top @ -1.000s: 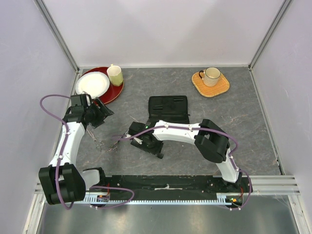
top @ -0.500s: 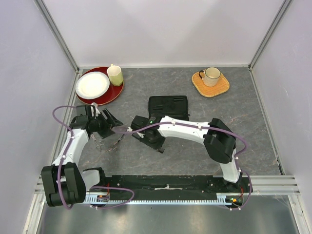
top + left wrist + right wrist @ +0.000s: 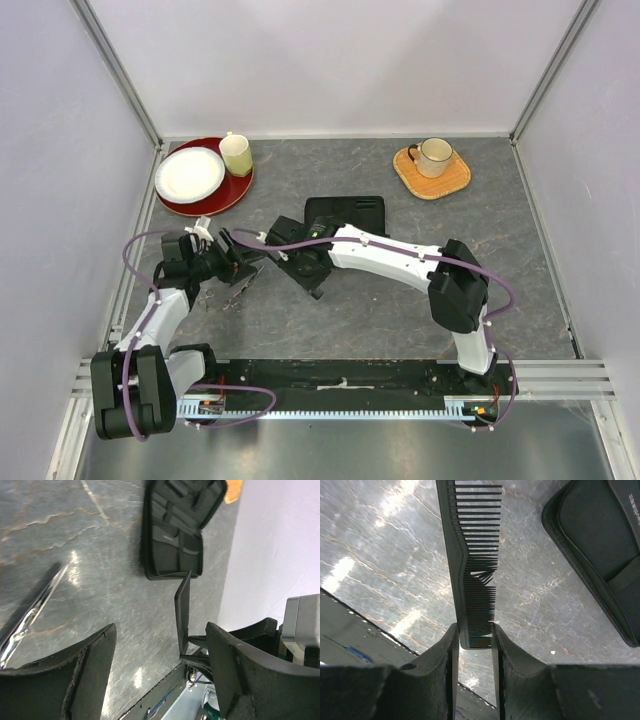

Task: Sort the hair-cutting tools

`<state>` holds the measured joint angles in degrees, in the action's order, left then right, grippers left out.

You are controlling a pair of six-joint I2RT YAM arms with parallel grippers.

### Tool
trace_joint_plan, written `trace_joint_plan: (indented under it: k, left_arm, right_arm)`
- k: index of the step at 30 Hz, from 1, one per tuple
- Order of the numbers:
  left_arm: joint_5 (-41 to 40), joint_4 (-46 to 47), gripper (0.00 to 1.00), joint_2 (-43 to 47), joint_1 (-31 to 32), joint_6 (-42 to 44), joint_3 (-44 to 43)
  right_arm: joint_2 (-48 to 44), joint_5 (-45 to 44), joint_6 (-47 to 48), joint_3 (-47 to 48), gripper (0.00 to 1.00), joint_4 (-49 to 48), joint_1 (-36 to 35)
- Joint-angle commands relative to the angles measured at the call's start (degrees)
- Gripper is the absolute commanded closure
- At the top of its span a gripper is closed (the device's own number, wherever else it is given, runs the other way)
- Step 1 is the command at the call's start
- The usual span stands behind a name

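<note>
My right gripper (image 3: 474,630) is shut on the end of a black comb (image 3: 470,555) and holds it above the table just left of the open black zip case (image 3: 600,535). From above, the right gripper (image 3: 287,255) and the comb (image 3: 272,240) are near the case's (image 3: 345,215) front left corner. My left gripper (image 3: 240,262) is open and empty, facing the comb (image 3: 182,610). Silver scissors (image 3: 236,290) lie on the table just below it and also show in the left wrist view (image 3: 35,610). The second comb is out of view.
A red tray (image 3: 235,190) with a white plate (image 3: 190,172) and a yellow-green cup (image 3: 237,154) sits at the back left. A mug (image 3: 434,155) stands on an orange coaster (image 3: 455,180) at the back right. Walls enclose the table.
My right gripper has carried the comb away from the front, toward the case. My left gripper has swung right and nearer, toward the comb, over the scissors.
</note>
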<state>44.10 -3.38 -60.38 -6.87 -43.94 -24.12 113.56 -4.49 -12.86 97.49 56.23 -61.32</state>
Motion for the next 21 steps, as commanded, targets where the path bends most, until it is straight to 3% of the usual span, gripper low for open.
trace_joint_plan:
  k: [1, 4, 8, 10, 15, 16, 17, 19, 20, 21]
  left_arm:
    - [5.12, 13.29, 0.21, 1.05, 1.16, -6.49, 2.14]
    - [5.39, 20.32, 0.2, 1.84, 3.08, -9.31, 3.99]
    - [1.97, 22.36, 0.2, 1.32, 6.35, -9.5, 3.73]
    - [1.0, 22.36, 0.26, 0.44, 9.32, -9.41, 3.03]
    - [-1.64, 21.22, 0.6, -0.27, 11.09, -8.71, 1.71]
    - [-2.17, 20.96, 0.73, -0.26, 11.35, -8.44, 1.53]
    - [-2.26, 20.96, 0.97, -0.35, 11.44, -8.18, 1.36]
    - [-2.26, 20.17, 0.98, -0.61, 11.71, -7.04, 0.57]
    - [-2.26, 19.38, 0.98, -0.62, 11.62, -6.6, 0.3]
    - [-2.35, 18.94, 0.98, -0.53, 11.62, -5.72, -0.13]
  right_arm:
    - [-3.43, 2.29, -3.57, 3.4, 0.66, -3.22, 0.23]
    - [-3.34, 4.13, -4.62, 3.93, 0.66, -3.84, 0.24]
    - [-3.69, 6.86, -5.33, 4.63, 0.66, -4.55, 0.32]
    - [-3.87, 7.56, -5.68, 4.81, 0.66, -4.81, 0.59]
    - [-3.87, 8.71, -6.73, 4.64, 0.65, -5.07, 0.94]
    - [-3.87, 8.62, -7.08, 4.72, 0.64, -5.07, 0.94]
    - [-3.96, 8.88, -7.7, 4.9, 0.62, -5.16, 0.85]
    - [-4.39, 8.8, -8.4, 4.64, 0.51, -5.77, 0.94]
    - [-5.09, 7.49, -9.54, 4.55, 0.37, -5.95, 0.85]
    - [-5.71, 6.96, -9.81, 4.2, 0.3, -6.91, 0.94]
